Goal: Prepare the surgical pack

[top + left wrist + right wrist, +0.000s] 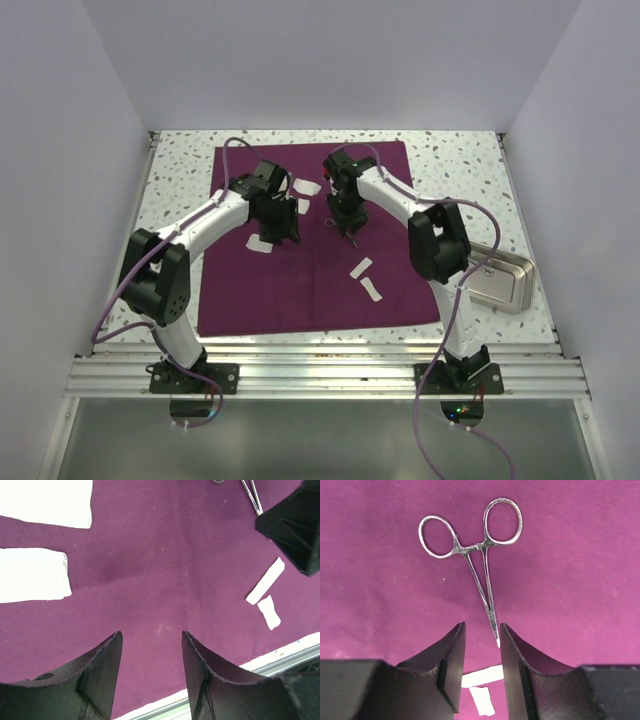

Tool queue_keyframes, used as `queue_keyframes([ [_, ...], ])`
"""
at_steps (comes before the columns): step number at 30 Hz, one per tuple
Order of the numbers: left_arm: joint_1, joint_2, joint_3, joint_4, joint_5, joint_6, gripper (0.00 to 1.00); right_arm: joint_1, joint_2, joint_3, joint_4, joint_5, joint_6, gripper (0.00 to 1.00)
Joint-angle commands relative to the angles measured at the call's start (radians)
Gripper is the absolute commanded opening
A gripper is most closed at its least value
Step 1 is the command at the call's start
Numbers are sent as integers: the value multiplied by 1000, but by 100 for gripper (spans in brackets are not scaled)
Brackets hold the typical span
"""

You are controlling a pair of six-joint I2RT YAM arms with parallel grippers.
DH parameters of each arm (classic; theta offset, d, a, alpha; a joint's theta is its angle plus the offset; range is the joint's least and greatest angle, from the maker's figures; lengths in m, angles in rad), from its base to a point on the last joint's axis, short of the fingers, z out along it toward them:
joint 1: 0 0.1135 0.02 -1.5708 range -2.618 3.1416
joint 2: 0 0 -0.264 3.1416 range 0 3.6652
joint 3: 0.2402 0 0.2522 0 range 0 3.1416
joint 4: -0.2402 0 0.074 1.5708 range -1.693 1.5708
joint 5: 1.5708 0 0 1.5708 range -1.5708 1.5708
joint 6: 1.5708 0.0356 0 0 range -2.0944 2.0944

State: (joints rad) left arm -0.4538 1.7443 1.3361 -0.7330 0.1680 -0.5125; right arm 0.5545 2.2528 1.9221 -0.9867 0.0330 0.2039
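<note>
The plum-purple cloth (300, 290) lies spread flat on the table. Silvery scissor-like forceps (479, 546) rest on it, ring handles away from me; their tip reaches just between the fingers of my right gripper (482, 625), close to the right-hand finger. The jaws stand narrowly apart, with cloth (580, 580) showing between them. My left gripper (151, 634) hovers open over bare cloth (165, 570), nothing between its fingers. White gauze pads lie scattered: at least three larger ones (30, 575) near the left gripper, two small strips (360, 267) toward the front. The steel tray (525, 290) sits off the cloth at the right.
Both arms reach over the cloth's middle, right gripper (350, 228) beside left gripper (285, 238). White walls enclose the speckled table on three sides. A metal rail runs along the near edge.
</note>
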Motion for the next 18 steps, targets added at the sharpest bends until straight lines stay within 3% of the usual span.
queue_keyframes([
  [1,0,-3,18,23,4,3,55,7,28,18,-1,-16,-20,37],
  [18,17,4,14,12,10,23,55,8,94,15,17,-21,-27,26],
])
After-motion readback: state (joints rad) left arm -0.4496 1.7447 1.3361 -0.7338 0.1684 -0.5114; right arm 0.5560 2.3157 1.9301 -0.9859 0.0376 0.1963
